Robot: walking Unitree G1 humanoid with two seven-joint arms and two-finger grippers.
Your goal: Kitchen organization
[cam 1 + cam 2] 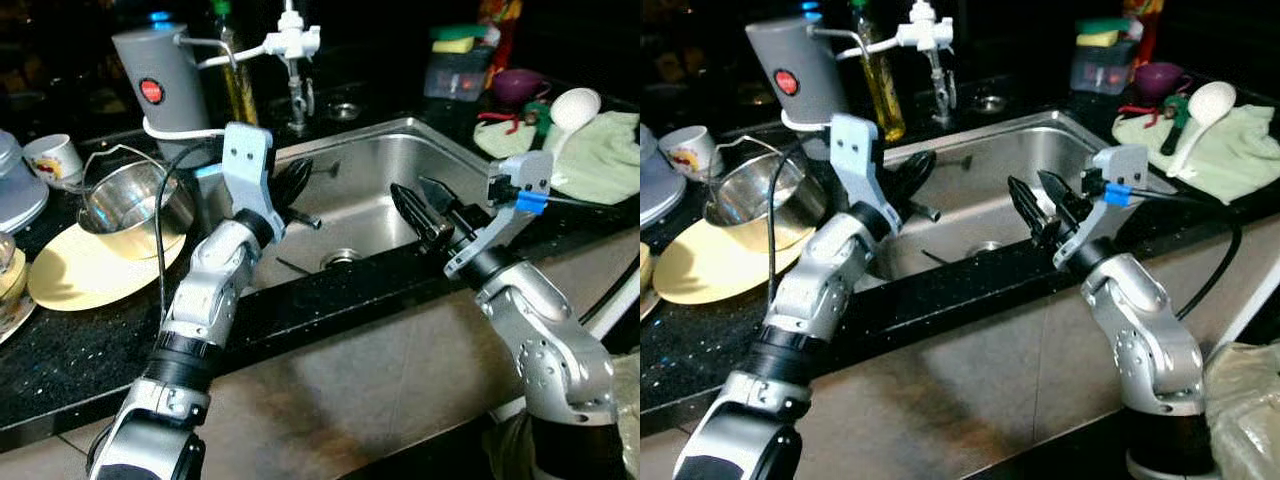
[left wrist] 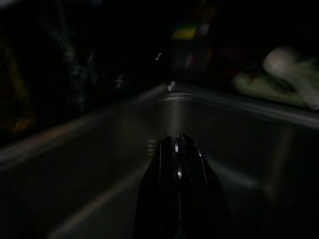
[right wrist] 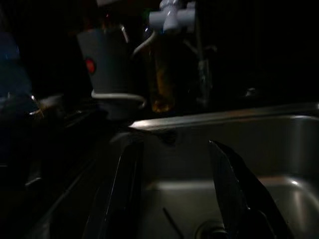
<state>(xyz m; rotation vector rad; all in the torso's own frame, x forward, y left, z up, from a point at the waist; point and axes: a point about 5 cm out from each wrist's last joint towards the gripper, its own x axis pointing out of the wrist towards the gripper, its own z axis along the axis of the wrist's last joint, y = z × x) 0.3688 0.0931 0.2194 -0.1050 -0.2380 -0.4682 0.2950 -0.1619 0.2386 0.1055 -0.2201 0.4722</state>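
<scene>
We see a home kitchen: a steel sink (image 1: 400, 170) set in a black counter (image 1: 90, 350), a tap (image 1: 290, 45), a mixing bowl (image 1: 135, 205), a dishcloth (image 1: 600, 150).

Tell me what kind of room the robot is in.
Most likely a home kitchen: a steel sink with a tap set in a dark counter, and a steel bowl on a yellow plate beside it.

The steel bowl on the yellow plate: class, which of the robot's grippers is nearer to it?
Left. The left gripper hangs over the sink's left side, just past the steel bowl. The right gripper is farther off, over the sink's right side.
</scene>
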